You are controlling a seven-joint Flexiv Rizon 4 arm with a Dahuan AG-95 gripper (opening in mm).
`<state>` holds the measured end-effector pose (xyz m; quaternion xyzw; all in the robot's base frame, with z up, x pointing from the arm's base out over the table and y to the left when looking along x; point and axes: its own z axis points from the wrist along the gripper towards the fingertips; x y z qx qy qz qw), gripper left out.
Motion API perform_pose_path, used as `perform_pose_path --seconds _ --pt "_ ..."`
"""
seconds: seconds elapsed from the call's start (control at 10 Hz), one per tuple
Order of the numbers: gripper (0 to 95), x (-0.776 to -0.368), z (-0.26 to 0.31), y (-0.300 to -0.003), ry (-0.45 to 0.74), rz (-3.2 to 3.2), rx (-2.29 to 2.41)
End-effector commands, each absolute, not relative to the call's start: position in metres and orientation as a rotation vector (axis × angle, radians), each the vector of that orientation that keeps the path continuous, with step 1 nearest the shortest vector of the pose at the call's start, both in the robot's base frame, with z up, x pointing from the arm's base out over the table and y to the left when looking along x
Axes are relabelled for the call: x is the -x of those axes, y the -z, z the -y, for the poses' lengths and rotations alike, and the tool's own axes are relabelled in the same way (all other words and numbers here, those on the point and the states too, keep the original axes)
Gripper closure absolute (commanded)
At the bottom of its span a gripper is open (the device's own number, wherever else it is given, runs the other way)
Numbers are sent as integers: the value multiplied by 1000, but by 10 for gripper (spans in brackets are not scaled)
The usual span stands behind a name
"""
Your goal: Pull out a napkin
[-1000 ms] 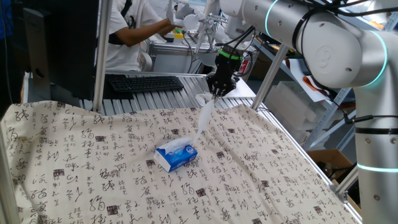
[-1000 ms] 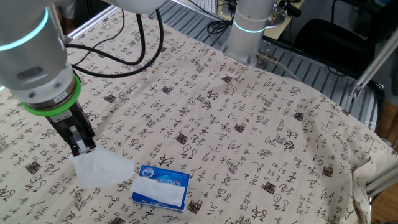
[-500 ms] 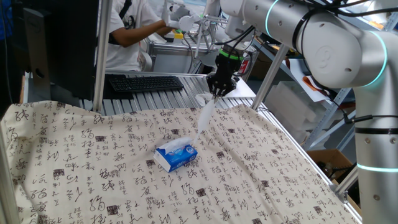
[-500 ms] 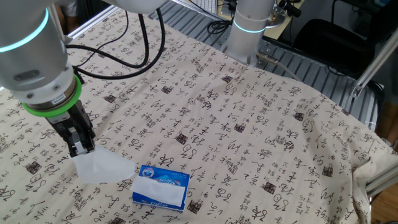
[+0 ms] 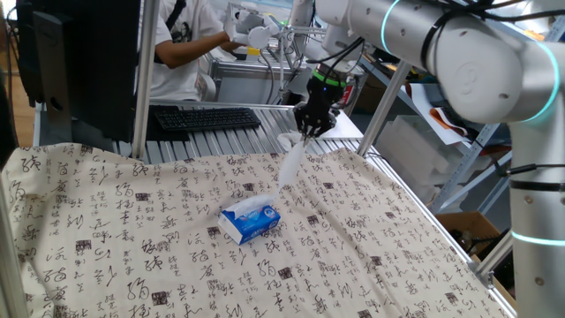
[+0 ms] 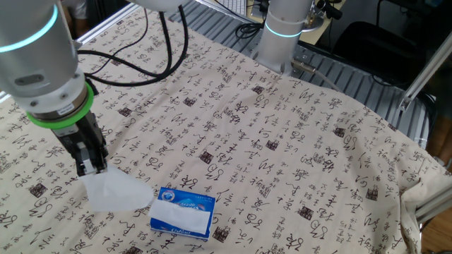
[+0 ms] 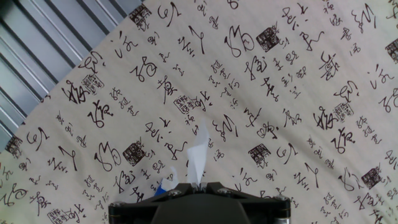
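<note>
A blue and white tissue box (image 5: 250,221) lies on the patterned cloth; it also shows in the other fixed view (image 6: 182,213) and as a blue corner in the hand view (image 7: 165,182). My gripper (image 5: 305,132) is high above the table behind the box, shut on a white napkin (image 5: 289,166) that hangs free below it, clear of the box. In the other fixed view the gripper (image 6: 92,168) holds the napkin (image 6: 113,192) left of the box. In the hand view the napkin (image 7: 198,155) hangs from between the shut jaws.
A cloth printed with black characters (image 5: 371,247) covers the table. A metal roller surface with a keyboard (image 5: 206,117) lies behind it. A person (image 5: 181,44) works at the back. A metal post (image 5: 141,79) stands at back left. The robot base (image 6: 286,32) stands at the right edge.
The gripper with the napkin has shifted only very slightly; the box has not moved. The person at the back has moved their hands.
</note>
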<state>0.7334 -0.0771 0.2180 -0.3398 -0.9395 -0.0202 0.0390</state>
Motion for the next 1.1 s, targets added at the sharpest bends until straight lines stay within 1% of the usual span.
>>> perform_pose_path --seconds 0.1,0.3,0.4,0.7,0.9,1.1 --pt "950 -737 77 -219 61 2872 1037" --pt "950 -736 77 -219 48 2871 1034" --pt "950 -736 77 -220 12 2875 1015" --pt "950 -733 76 -221 -12 2888 987" --pt "950 -733 76 -220 37 2890 988" --pt "950 -737 77 -217 45 2890 984"
